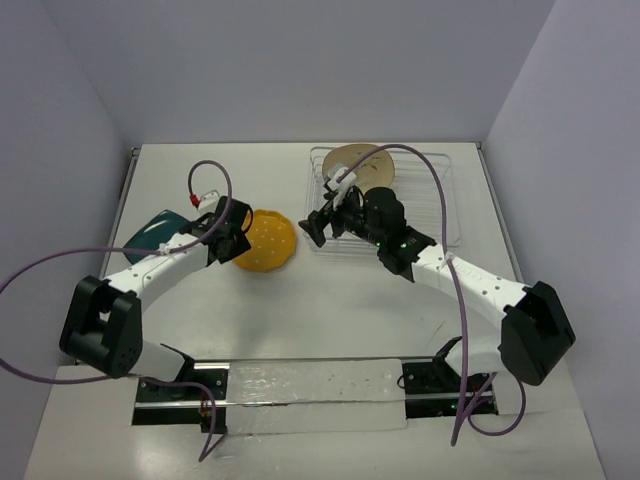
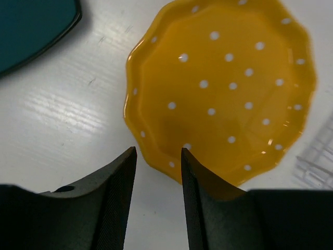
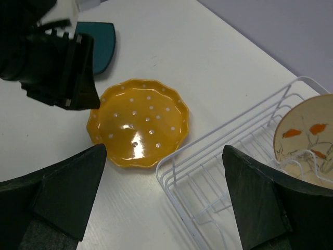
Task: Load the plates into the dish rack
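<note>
Yellow plate (image 2: 223, 88) lies beside the dish rack (image 1: 430, 190); left pincer (image 2: 158, 151), parted, at its rim (right pincer (image 3: 164, 150) parted too); next: clamp, lift.

White table (image 1: 300, 310); pale lilac walls (image 1: 300, 70).

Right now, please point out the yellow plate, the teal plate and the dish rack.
yellow plate (image 2: 223, 88): left wrist view, dotted centre.
teal plate (image 3: 102, 46): right wrist view, visible face.
dish rack (image 1: 415, 207): top external view, bare wire floor.
</note>
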Robot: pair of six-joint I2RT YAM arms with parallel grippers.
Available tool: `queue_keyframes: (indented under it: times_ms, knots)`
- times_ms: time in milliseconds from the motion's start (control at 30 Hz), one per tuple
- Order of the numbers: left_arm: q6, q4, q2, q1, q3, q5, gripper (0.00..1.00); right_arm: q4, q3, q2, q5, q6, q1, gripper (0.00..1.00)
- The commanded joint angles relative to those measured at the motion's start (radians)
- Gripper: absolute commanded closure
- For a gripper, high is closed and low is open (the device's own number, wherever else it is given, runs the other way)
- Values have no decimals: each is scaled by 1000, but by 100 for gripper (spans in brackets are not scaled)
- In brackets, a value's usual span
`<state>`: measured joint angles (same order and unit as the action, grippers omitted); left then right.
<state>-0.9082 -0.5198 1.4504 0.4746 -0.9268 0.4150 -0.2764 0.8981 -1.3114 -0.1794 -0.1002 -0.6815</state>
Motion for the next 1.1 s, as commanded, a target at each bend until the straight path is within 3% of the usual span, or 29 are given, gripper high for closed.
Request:
queue_keyframes:
  times_ms: [0,267,433,633,767,1067]
  knots:
    - [-162,-50,75,-36,-22,16,53,-66,-36,59,107,54,-36,0]
    - [-193,0,191,-119,1,-65,58,-56,-113,100,138,4,-111,0]
    - [-182,46,260,-125,-13,-109,69,-63,-161,110,88,-121,-169,0]
    - [-190,18,273,-124,-24,-111,100,-51,-165,79,37,-221,-199,0]
    - [-213,-114,201,-123,-44,-49,100,9,-120,10,-5,-450,-255,0]
    - [-184,-189,57,-113,-43,-97,100,-44,69,-337,87,-703,-346,0]
